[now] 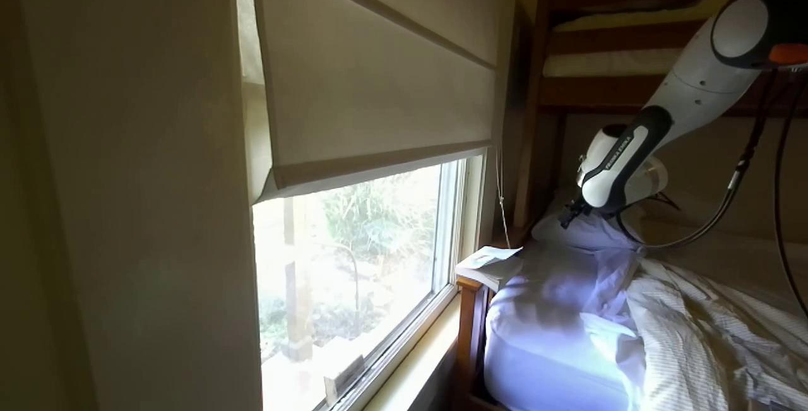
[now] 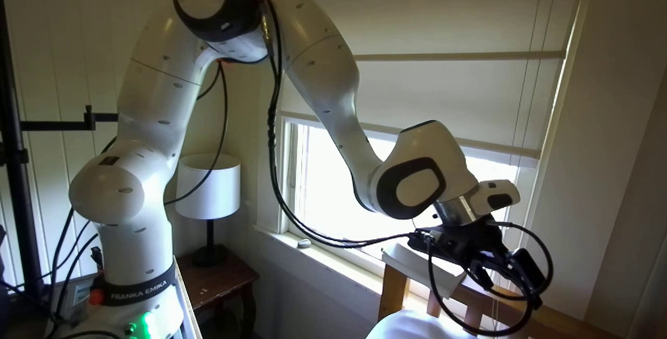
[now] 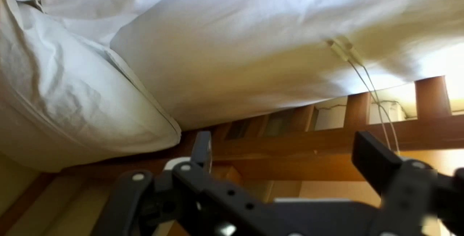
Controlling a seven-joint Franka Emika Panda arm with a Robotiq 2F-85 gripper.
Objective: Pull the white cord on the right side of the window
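The white cord shows as two thin strands hanging in front of the shade in an exterior view (image 2: 521, 100). It also hangs beside the window in an exterior view (image 1: 502, 199). In the wrist view the cord (image 3: 377, 102) crosses the bed rail, with pale end pieces over the mattress. My gripper (image 3: 284, 149) is open with nothing between its fingers. The cord lies outside the jaws, passing behind the right-hand finger. The gripper also shows in both exterior views (image 1: 571, 215) (image 2: 505, 276), low over the bed. The window (image 1: 372, 253) is half covered by the cream shade (image 1: 379, 89).
A bed with a white mattress (image 1: 543, 367) and wooden rail (image 3: 275, 149) lies under the gripper. An open book (image 1: 489, 266) rests on the bed's corner. A pillow (image 3: 90, 94) is at the left in the wrist view. Black cables (image 2: 437, 297) loop round the gripper. A lamp (image 2: 208, 188) stands near the arm's base.
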